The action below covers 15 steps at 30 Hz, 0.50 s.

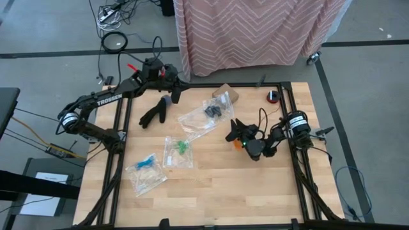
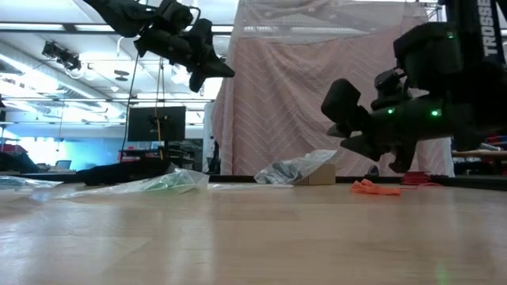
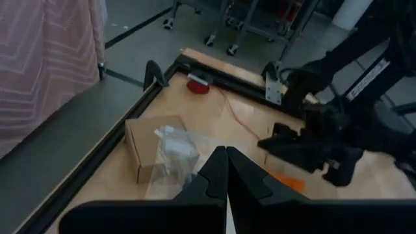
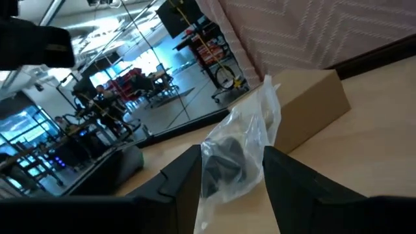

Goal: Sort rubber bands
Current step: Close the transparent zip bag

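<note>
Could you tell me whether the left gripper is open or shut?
Shut: the left gripper shows its fingers pressed together, with nothing between them.

Clear bag (image 4: 242, 148) of black bands beyond open tool (image 4: 229, 170)

The bare front strip of the light wooden table (image 1: 217, 198) offers free passage, whereas the middle and rear are obstructed by clear plastic zip bags (image 1: 199, 119), a small brown cardboard box (image 1: 225, 91) and orange rubber bands (image 2: 375, 188).
</note>
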Motion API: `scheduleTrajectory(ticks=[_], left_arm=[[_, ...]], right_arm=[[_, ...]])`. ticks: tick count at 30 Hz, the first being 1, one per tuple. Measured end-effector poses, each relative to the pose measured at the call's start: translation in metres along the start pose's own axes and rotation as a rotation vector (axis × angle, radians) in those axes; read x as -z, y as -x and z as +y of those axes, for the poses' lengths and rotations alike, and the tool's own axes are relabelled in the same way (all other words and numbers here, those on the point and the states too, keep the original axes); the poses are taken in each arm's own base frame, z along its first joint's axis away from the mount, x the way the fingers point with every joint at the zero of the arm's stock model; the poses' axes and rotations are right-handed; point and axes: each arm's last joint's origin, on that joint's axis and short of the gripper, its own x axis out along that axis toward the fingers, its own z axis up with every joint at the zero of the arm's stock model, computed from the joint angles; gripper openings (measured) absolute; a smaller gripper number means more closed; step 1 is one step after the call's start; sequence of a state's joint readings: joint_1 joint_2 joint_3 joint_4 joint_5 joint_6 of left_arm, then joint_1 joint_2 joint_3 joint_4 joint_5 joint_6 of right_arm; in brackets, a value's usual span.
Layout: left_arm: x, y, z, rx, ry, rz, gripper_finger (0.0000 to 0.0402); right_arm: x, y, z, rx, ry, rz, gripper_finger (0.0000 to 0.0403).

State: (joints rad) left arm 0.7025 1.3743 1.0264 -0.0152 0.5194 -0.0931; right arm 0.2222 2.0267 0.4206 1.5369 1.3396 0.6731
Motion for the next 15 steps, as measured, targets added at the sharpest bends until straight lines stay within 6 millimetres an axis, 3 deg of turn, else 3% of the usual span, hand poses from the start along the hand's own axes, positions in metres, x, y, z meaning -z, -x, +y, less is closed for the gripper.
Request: scheduleTrajectory(ticks=[15], left_arm=[[0.0,0.0,0.0,0.001,-0.014,0.002,0.0008]], right_arm=[[0.006,-0.045,-0.021,0.03,0.005,0.125,0.0149]])
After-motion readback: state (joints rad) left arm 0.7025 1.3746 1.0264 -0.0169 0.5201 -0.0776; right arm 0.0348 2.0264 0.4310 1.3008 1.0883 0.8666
